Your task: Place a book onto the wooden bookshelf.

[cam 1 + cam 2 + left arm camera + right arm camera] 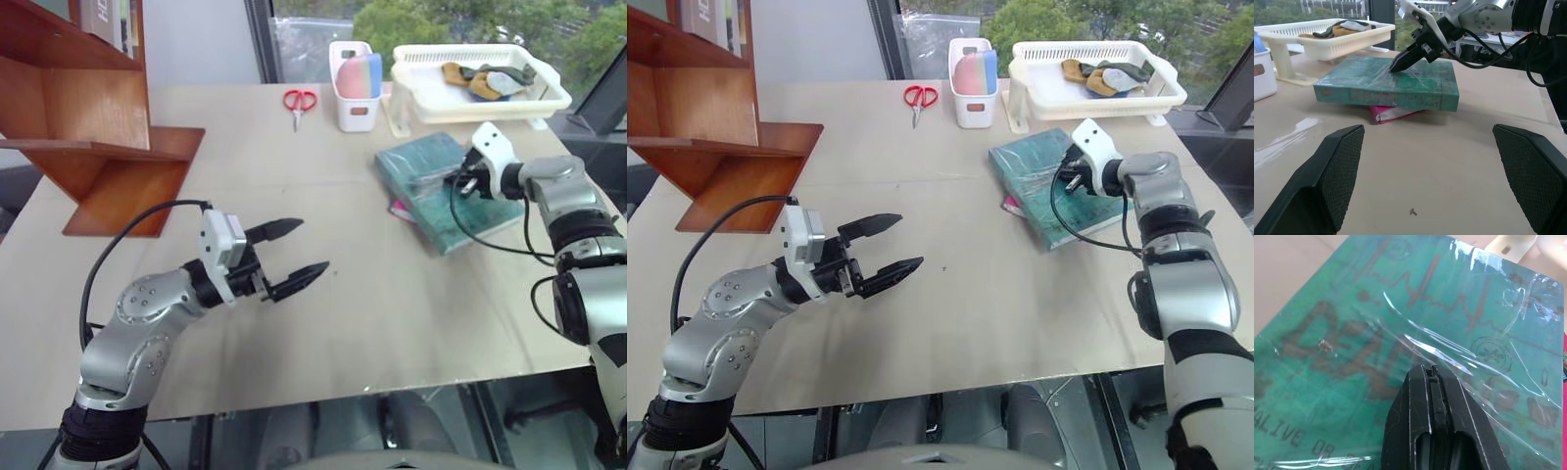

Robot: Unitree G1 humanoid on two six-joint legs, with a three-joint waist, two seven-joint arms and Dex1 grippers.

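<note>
The book [443, 188], a thick teal-green hardcover under glossy wrap, lies flat on the pale table [323, 294] toward its right side, resting on top of a thinner pink book [1396, 113] whose edge peeks out beneath it. The right gripper [1397, 65] has its two black fingers pressed together with nothing between them, and their tip sits on or just above the book's cover near its middle; the right wrist view shows the closed fingers [1432, 396] over the cover's wrinkled film. The left gripper [299, 256] hangs over the bare table well apart from the book, its fingers spread wide and empty, pointing toward the book. The wooden bookshelf [98, 127] stands at the far left of the table, reddish-brown with a slanted side panel, and a few books stand on its upper board. Behind the book sits a white plastic basket tray [480, 83] holding some small items, beside it a white container [355, 86], and further left a pair of red-handled scissors [299, 103] lies on the table
</note>
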